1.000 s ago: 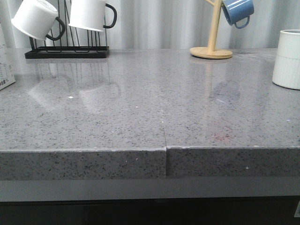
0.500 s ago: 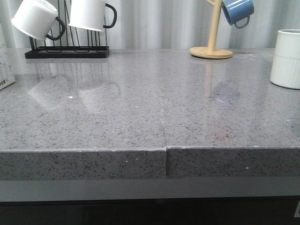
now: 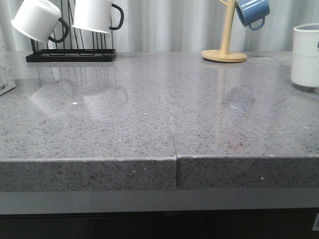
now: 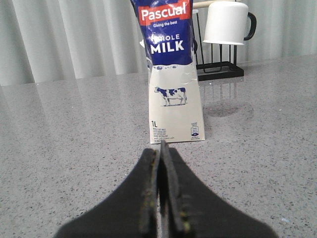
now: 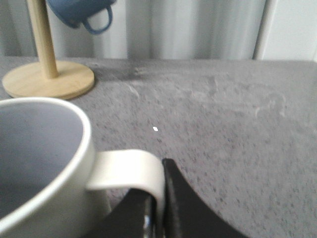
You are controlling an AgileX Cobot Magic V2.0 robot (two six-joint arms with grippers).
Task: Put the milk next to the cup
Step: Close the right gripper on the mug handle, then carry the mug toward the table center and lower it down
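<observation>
Grey speckled countertop (image 3: 149, 109) lies bare from its front edge back to the black mug rack (image 3: 70, 55), which serves as the landmark. At the rack's left, at the frame edge, stands the milk (image 4: 173, 74); the left gripper (image 4: 161, 163), fingers pressed together and holding nothing, sits just short of the carton. Far right of the rack, past the wooden mug tree (image 3: 225, 52), the cup (image 3: 305, 55) is lifted off the counter, higher than a second ago. The right gripper (image 5: 158, 198) pinches its white handle.
</observation>
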